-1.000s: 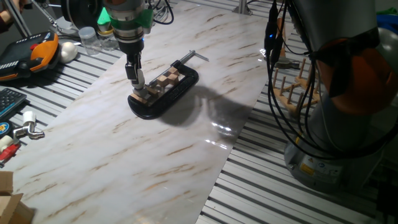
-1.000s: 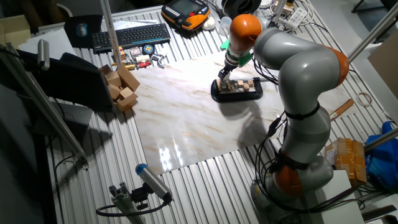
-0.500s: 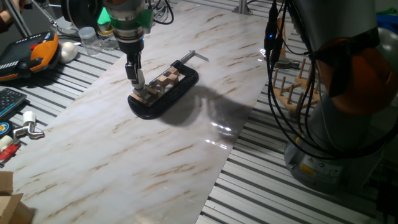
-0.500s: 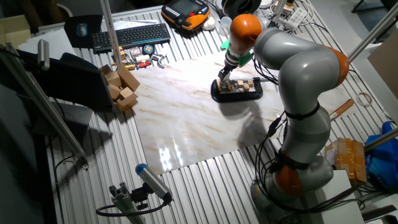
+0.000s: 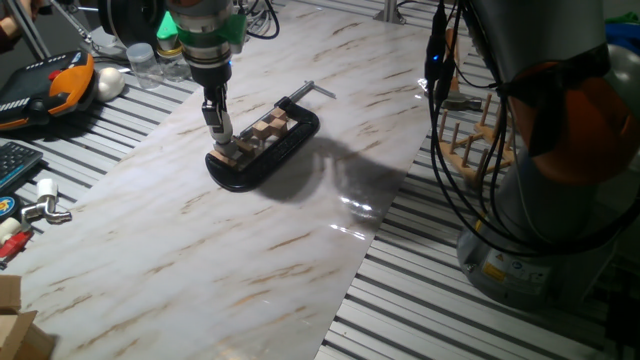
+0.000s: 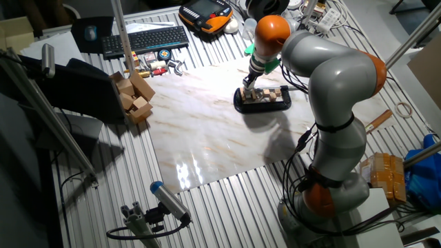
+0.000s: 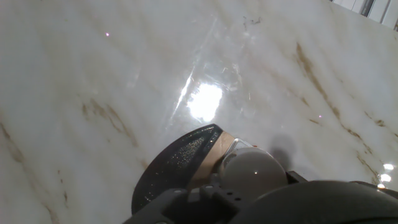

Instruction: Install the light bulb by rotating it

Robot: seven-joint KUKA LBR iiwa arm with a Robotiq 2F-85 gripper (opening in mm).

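Observation:
The light bulb (image 7: pixel 252 171), a small frosted white globe, fills the lower middle of the hand view. It sits in a grey socket between wooden blocks (image 7: pixel 211 155) at the near end of the black clamp (image 5: pixel 290 148). My gripper (image 5: pixel 222 134) points straight down over that end of the clamp (image 6: pixel 265 107). Its dark fingers (image 7: pixel 205 202) close round the bulb's sides. The bulb's screw base is hidden beneath the globe. From the fixed views the bulb (image 5: pixel 227 131) is only a pale spot between the fingertips, and my gripper (image 6: pixel 247 84) covers it from the other side.
Small wooden blocks (image 5: pixel 264 130) fill the clamp's jaw. A white egg-shaped ball (image 5: pixel 108 82), clear jars (image 5: pixel 146 62) and an orange pendant (image 5: pixel 55 85) lie at the back left. A wooden peg rack (image 5: pixel 470 140) stands right of the marble board (image 5: pixel 250 250). A keyboard (image 6: pixel 145 40) and stacked wood blocks (image 6: pixel 134 96) lie beyond.

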